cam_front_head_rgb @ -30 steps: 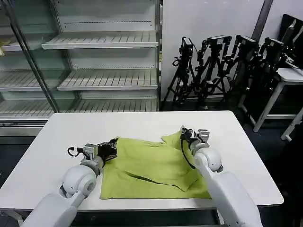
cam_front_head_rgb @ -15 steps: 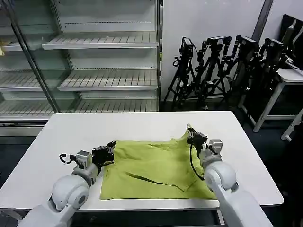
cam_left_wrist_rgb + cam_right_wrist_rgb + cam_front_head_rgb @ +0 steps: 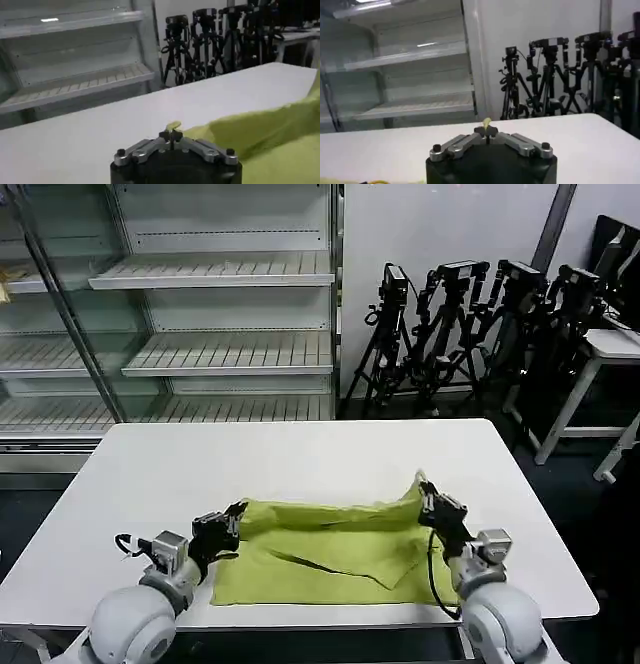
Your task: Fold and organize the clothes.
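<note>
The left gripper (image 3: 236, 511) pinches one far corner of the lime T-shirt (image 3: 330, 556), spread near the white desk's (image 3: 300, 449) front edge, while the right gripper (image 3: 424, 487) pinches the opposite far corner, both raised.

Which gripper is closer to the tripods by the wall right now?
Right. The right gripper pinches the T-shirt at its corner on the tripods' side; the left gripper pinches the opposite corner, toward the shelves.

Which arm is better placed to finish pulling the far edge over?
Neither clearly. The left gripper and right gripper each pinch a far corner of the lime-green thin T-shirt, mid-fold; both should probably move together.
</note>
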Motion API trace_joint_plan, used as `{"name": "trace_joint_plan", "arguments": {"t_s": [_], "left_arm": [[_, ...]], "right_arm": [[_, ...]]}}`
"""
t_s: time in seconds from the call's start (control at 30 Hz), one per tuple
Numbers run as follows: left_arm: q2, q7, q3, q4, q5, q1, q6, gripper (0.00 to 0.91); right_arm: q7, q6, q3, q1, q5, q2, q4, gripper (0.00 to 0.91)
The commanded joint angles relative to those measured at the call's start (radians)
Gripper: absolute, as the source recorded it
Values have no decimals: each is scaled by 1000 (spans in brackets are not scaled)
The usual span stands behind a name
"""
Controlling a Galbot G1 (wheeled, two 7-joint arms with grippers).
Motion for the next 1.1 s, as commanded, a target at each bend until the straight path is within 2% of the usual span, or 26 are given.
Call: {"name": "trace_joint_plan", "arguments": {"t_s": [0.03, 0.13, 0.17, 0.2, 0.23, 0.53, 0.83, 1.1], "left_arm": [[10, 57, -9, -31, 151, 162, -11, 30], [0, 68, 0, -12, 172, 166, -7, 30], [-4, 71, 3, -4, 180, 165, 3, 91], [-9, 70, 5, 0, 185, 165, 5, 605], [-13, 70, 6, 2, 193, 165, 8, 907], [-58, 0, -51, -32, 181, 210, -11, 907], [-189, -127, -97, -89, 85, 282, 1, 907], [-269, -168, -61, -19, -45, 238, 40, 907]], "right_arm": [[-16, 11, 82, -228, -71, 19, 82, 0], [-9, -19, 78, -231, -73, 27, 58, 0], [-5, -38, 77, -230, -75, 32, 51, 0], [-4, -49, 76, -230, -80, 34, 45, 645], [-5, -55, 75, -231, -86, 35, 41, 907], [-18, -41, 117, -285, -100, 45, 78, 907], [-24, -14, 195, -380, -90, 66, 154, 907], [-23, -5, 194, -406, -98, 86, 172, 907]]}}
